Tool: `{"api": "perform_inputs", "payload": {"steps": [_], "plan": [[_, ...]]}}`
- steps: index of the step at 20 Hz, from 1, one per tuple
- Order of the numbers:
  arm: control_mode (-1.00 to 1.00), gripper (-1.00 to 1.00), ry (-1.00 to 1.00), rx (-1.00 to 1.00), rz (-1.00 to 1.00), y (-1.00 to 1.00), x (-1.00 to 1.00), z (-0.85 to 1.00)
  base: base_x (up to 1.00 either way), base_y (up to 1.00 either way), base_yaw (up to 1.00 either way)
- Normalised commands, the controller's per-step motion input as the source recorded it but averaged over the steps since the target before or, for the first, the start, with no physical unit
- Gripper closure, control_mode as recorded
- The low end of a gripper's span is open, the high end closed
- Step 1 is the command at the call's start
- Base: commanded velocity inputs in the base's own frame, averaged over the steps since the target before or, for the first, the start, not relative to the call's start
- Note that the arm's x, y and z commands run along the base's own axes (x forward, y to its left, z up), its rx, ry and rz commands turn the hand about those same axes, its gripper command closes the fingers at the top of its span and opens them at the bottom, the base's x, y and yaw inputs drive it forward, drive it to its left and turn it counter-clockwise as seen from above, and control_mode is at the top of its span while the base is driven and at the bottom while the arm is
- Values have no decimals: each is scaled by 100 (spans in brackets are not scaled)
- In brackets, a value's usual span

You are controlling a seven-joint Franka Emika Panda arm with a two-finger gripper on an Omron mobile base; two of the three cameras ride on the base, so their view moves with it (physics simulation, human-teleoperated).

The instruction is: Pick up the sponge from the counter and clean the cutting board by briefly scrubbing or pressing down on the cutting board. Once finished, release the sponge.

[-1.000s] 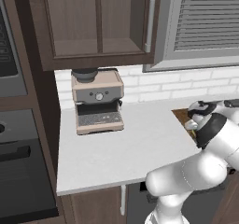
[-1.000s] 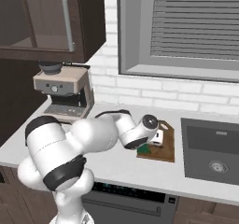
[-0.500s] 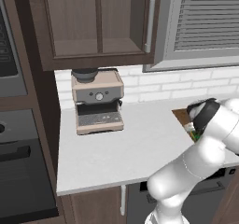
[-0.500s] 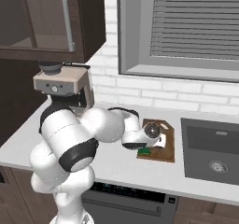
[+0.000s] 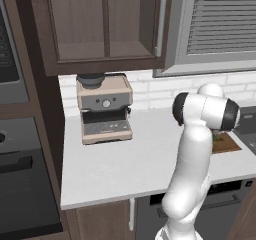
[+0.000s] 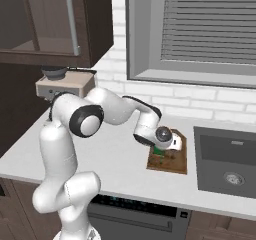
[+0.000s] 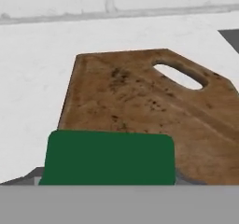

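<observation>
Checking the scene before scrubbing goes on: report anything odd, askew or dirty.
The cutting board carries dark specks and stains, mostly near its middle. It lies square to the counter edge beside the sink. The sponge sits at the board's left side. Nothing looks spilled or damaged.

We see the counter (image 5: 130, 159), a pale slab running along the brick wall. A coffee machine (image 5: 104, 108) stands on it at the far left, against the wall. The board (image 6: 168, 155) lies flat on it toward the right, just beside the sink (image 6: 228, 161) cut into the slab, w/ its handle slot at the sink-side far corner. Sponge (image 7: 108, 157) sits at the board's left side; can't tell if it touches.
</observation>
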Motion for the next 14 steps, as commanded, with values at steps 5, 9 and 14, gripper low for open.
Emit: {"api": "perform_inputs", "payload": {"steps": [5,9,14], "plan": [[-100,100,-14,-1,-2,-5,58,-52,0,0,0],[-100,100,-20,0,0,-13,65,-52,0,0,0],[-100,100,-4,0,-4,3,58,-9,0,0,0]]}}
